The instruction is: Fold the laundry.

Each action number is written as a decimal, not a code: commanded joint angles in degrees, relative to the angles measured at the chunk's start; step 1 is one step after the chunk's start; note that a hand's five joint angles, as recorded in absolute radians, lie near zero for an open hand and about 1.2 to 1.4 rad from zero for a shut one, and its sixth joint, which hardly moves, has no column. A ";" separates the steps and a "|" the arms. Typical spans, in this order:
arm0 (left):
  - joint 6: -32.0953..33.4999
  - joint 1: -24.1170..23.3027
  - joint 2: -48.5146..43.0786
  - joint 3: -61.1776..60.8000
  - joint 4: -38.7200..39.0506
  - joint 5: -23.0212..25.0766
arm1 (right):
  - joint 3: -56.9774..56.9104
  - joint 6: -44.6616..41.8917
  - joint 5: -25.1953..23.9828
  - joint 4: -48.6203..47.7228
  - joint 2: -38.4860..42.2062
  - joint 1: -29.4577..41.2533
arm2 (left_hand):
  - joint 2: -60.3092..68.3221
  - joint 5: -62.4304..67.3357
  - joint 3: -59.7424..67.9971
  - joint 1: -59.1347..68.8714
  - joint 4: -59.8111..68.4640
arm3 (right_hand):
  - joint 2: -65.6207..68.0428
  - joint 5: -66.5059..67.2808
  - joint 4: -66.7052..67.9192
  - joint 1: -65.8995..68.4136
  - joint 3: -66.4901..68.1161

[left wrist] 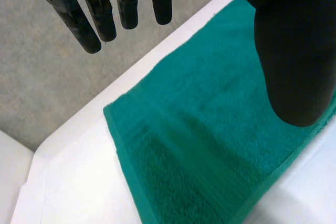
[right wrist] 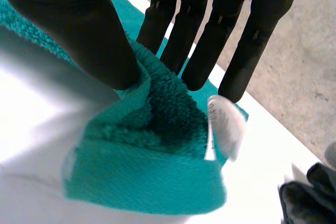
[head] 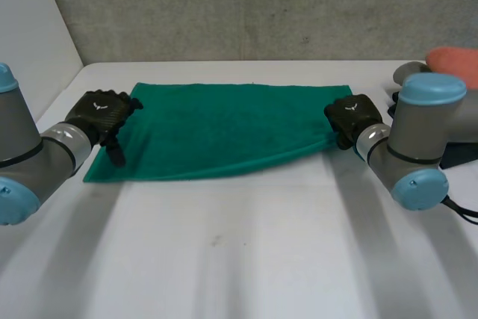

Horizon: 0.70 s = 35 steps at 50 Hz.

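A green towel [head: 231, 128] lies spread flat on the white table [head: 239, 252], its near right corner drawn up and wrinkled. My right hand [head: 351, 119] is at that corner. In the right wrist view the thumb [right wrist: 79, 24] and fingers [right wrist: 210, 40] pinch the bunched towel corner [right wrist: 147, 171], with a white label [right wrist: 226, 127] sticking out. My left hand [head: 101, 113] hovers at the towel's left edge. In the left wrist view its fingers [left wrist: 94, 14] are straight and spread from the thumb [left wrist: 294, 51], above the towel [left wrist: 210, 145] and holding nothing.
An orange-red bundle [head: 454, 63] and a grey item [head: 407, 72] lie at the table's far right behind my right arm. Dark cloth [right wrist: 310, 192] sits beside the pinched corner. A grey wall runs along the table's back edge.
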 commanded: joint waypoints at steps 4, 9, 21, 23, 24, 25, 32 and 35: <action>5.70 2.51 -2.47 -0.85 -3.80 -0.33 | 4.15 0.23 -2.16 11.03 -11.88 1.82 | 3.23 2.33 2.88 2.88 3.39 | 12.64 14.11 11.61 15.54 12.25; 7.90 3.30 -6.42 0.55 -5.65 -0.59 | 5.03 2.42 -2.33 13.41 -18.91 3.23 | 5.10 4.20 4.74 4.75 5.26 | 12.64 14.11 11.61 15.54 12.25; 7.46 1.81 -11.00 4.42 -5.30 -4.28 | 2.22 9.72 -3.04 18.16 -28.41 5.43 | 5.10 4.20 4.74 4.75 5.26 | 12.64 14.11 11.61 15.54 12.25; 7.11 1.46 -11.53 5.12 -4.77 -4.99 | 1.26 10.25 -2.77 18.86 -29.20 5.51 | 5.60 4.70 5.24 5.25 5.76 | 12.64 14.11 11.61 15.54 12.25; 7.11 1.37 -11.70 5.39 -4.60 -5.08 | 0.99 10.51 -2.77 19.04 -29.38 5.51 | 5.60 4.71 5.25 5.25 5.76 | 12.64 14.11 11.61 15.54 12.25; 7.02 1.28 -11.96 5.74 -4.42 -5.16 | 0.73 10.86 -2.69 19.39 -29.47 5.51 | 5.94 5.04 5.58 5.59 6.10 | 12.64 14.11 11.61 15.54 12.25; 7.28 -0.30 -15.04 8.11 -3.19 -6.66 | -1.91 13.94 -2.25 21.41 -29.56 5.86 | 15.18 14.28 14.82 14.82 15.34 | 12.64 14.11 11.61 15.54 12.25; 7.55 -1.35 -16.53 9.17 -3.28 -7.10 | -2.44 14.56 -2.16 21.59 -29.38 5.87 | 20.72 19.83 20.37 20.37 20.89 | 12.64 14.11 11.61 15.54 12.25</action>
